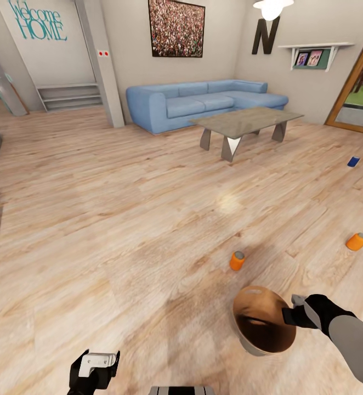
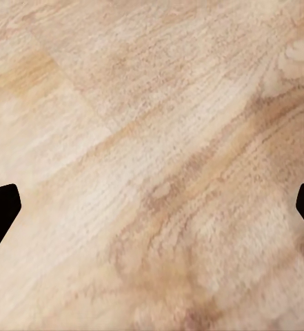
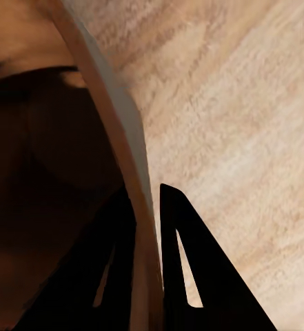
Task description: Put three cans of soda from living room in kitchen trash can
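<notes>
Your right gripper pinches the tash can by its rim at five o'clock; your left gripper hangs spread over bare floor. Orange cans lie toward four o'clock, the blue can at three.

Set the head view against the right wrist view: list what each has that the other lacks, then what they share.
Head view alone: two orange cans and a blue can on the floor, the blue sofa, the grey low table, and the left gripper.
Right wrist view alone: the two dark fingers closed on either side of the trash can's wall, one inside and one outside.
Shared: the trash can with its glossy brown inside, the right gripper on its rim, and the light wood floor.
</notes>
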Tool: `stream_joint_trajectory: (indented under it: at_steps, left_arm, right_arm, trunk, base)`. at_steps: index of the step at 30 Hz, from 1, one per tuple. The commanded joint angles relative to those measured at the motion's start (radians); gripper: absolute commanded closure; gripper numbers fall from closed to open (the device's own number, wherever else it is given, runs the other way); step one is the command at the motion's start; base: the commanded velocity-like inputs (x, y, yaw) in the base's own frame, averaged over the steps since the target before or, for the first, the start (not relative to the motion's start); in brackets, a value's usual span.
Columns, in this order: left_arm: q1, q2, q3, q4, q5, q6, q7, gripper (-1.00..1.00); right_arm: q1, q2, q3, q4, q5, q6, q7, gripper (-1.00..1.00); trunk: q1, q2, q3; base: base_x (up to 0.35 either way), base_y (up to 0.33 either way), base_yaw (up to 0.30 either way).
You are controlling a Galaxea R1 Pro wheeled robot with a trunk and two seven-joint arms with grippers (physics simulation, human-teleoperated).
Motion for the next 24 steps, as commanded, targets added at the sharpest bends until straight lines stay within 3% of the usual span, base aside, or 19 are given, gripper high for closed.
stream_joint_trajectory:
  at_steps: [1,24]
  left_arm:
    - [0.0,0.0,0.0,0.0,0.0,0.0,0.0,-1.0]
    - [0.0,-0.001,0.002,0.001,-0.001,0.0,0.001,-1.0]
  right_arm:
    - [0.0,0.0,0.009,-0.001,0.008,0.0,-0.003,1.0]
    - [0.0,0.026,0.008,-0.002,0.005,-0.004,-0.006,1.0]
  trunk:
    - [-0.004,0.007,0.003]
    - [-0.092,0.168,0.075]
  base:
    - [0.0,0.0,0.0]
    - [0.0,0.0,0.0]
